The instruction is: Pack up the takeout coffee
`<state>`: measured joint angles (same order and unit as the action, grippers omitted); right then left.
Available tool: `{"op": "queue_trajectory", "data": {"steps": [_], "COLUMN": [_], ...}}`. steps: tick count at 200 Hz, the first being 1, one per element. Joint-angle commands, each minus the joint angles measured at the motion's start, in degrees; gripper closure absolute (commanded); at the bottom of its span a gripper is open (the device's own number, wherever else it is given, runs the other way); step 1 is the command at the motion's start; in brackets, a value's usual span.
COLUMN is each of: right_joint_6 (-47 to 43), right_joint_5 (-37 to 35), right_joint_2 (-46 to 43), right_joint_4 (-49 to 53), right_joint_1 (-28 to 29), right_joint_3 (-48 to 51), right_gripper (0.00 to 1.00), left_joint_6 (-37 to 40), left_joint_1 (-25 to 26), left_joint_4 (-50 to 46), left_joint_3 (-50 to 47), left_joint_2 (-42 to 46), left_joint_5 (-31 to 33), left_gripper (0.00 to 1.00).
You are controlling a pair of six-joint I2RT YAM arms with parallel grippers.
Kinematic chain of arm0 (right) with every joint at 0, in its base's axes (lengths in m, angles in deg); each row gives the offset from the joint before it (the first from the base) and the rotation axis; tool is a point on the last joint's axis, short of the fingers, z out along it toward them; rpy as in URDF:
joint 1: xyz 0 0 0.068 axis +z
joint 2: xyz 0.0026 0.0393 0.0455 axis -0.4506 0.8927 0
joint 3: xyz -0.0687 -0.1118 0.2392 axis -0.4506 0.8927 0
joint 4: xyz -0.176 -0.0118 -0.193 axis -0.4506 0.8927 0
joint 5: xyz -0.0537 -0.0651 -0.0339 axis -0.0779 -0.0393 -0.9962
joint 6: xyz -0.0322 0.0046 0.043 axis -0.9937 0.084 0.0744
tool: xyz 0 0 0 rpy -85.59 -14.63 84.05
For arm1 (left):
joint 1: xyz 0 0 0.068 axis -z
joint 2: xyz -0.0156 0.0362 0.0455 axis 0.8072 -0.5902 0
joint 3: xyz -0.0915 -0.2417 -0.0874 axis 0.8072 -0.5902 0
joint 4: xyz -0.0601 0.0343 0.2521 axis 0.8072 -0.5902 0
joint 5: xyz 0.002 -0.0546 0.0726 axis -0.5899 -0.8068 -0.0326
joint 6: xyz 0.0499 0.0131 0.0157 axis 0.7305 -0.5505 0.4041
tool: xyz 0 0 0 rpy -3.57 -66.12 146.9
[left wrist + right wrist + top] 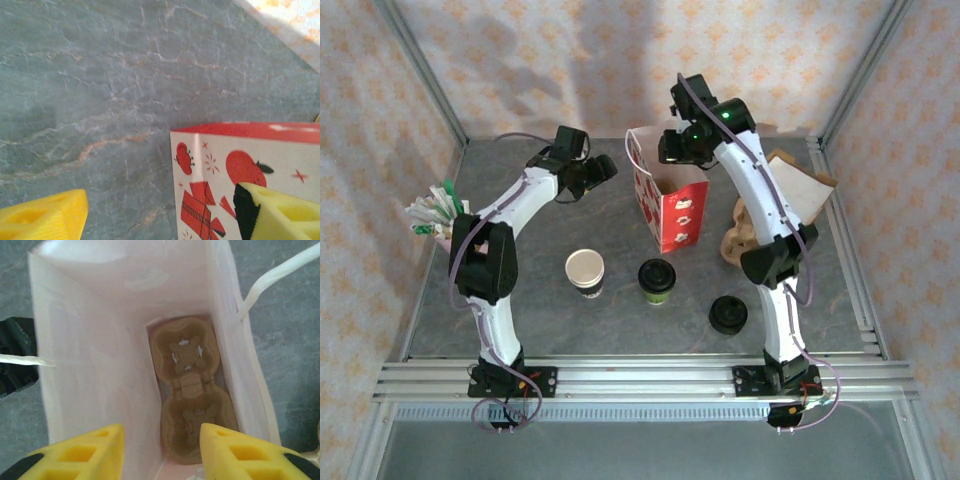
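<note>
The takeout coffee (657, 280), a dark cup with a black lid, stands on the table in front of the red-and-white paper bag (668, 203). My right gripper (684, 146) hovers over the bag's open mouth. In the right wrist view this gripper (162, 452) is open, looking down into the bag (100, 365) at a brown pulp cup carrier (190, 390) on its bottom. My left gripper (596, 172) is at the bag's left side. In the left wrist view it (160, 220) stands open, the bag's printed wall (220, 170) by its right finger (280, 215).
A like cup without a lid (585, 270) stands left of the coffee. A stack of black lids (728, 314) lies to its right. Brown paper bags (798, 188) and pulp carriers (738, 238) sit behind the right arm. Packets and stirrers (435, 210) are at the far left.
</note>
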<state>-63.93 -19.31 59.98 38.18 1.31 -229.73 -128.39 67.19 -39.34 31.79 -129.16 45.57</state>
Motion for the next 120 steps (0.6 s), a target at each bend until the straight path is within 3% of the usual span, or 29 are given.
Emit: {"op": "queue_trajectory", "data": {"steps": [1,66,120], "right_joint_6": [0.56,-0.66,-0.74], "right_joint_5": [-0.49,-2.45,-2.09], "right_joint_2": [3.84,2.04,-5.13], "right_joint_4": [8.16,14.11,12.68], "right_joint_1": [0.51,3.38,3.68], "right_joint_3": [-2.65,-0.5,9.99], "right_gripper": [0.61,0.62,0.62], "left_joint_6": [1.85,2.13,2.37], "left_joint_1": [1.28,4.96,7.28], "left_joint_4": [0.05,-0.13,-0.98], "left_joint_3": [-1.91,-3.45,-3.18], "left_joint_2": [4.11,5.94,8.75], "left_joint_5": [0.65,0.79,1.07], "left_gripper": [0.25,0.28,0.28]}}
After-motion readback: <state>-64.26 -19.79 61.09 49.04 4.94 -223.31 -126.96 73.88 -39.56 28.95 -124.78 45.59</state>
